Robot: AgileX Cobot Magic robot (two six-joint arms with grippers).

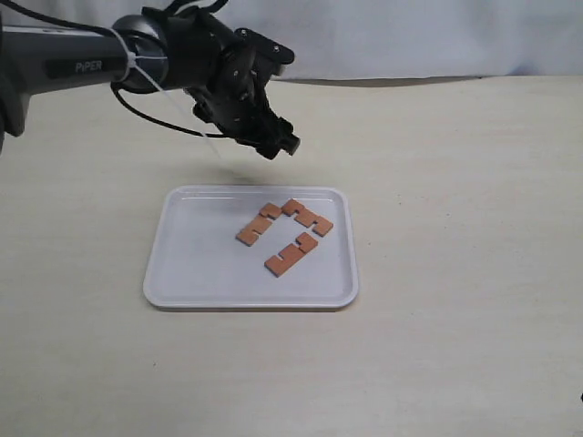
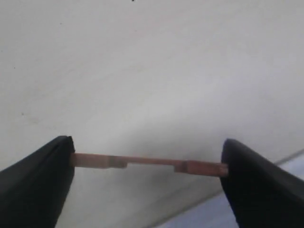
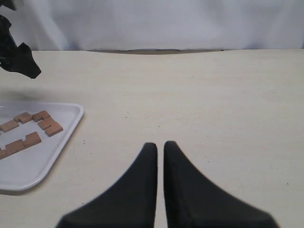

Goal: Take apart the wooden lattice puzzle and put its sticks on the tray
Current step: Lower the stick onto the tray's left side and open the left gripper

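Observation:
My left gripper point(image 1: 273, 141) hangs above the table just behind the white tray point(image 1: 196, 264). It is shut on one notched reddish-brown stick point(image 2: 149, 163), held by its two ends between the black fingers. Three more sticks lie apart on the tray: one at the left point(image 1: 259, 224), one at the right point(image 1: 308, 217), one nearer the front point(image 1: 291, 254). No assembled lattice puzzle shows in any view. My right gripper point(image 3: 160, 147) is shut on nothing, low over bare table to the right of the tray point(image 3: 28, 166); the exterior view does not show it.
The table is a plain cream surface with a white cloth backdrop point(image 1: 410, 36) behind it. The black left arm point(image 1: 82, 59) reaches in from the upper left, trailing a cable. A corner of the tray point(image 2: 204, 216) shows below the held stick.

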